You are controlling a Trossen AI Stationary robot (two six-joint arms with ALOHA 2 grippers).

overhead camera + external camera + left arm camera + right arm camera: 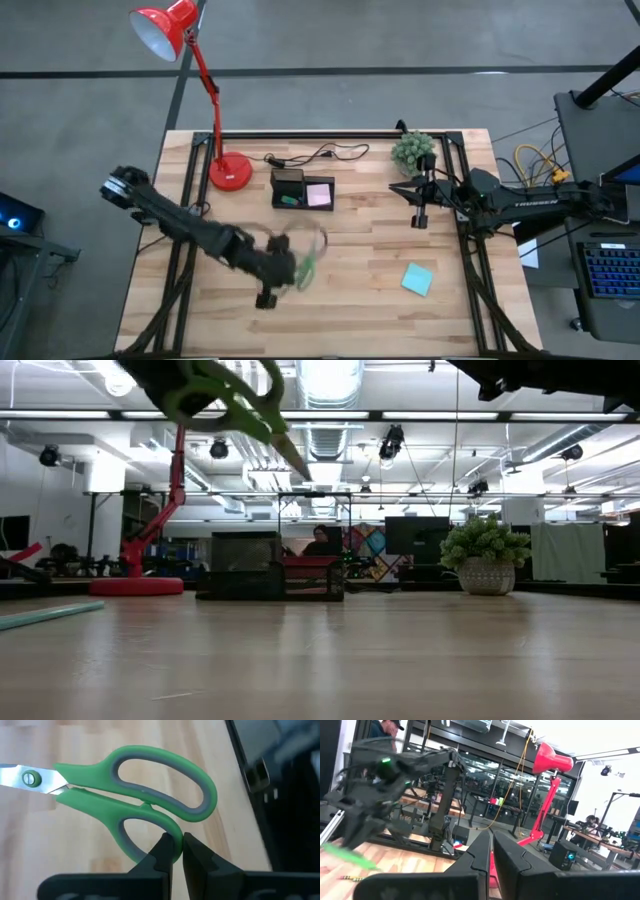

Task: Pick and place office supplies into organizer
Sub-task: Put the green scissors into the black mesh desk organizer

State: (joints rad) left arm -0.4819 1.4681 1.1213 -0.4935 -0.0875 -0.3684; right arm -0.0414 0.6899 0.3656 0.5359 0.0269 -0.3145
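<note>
Left gripper (176,851), jaws clamped on the scissors' (145,805) handle loop above the worktop, holds them near-front of the organizer (302,189), blades leading.

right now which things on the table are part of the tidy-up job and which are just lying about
Part of the job:
- scissors, held in the shut left hand
- teal sticky pad
- pink sticky pad, already in the organizer

Just lying about:
- red lamp
- potted plant
- black cable
</note>
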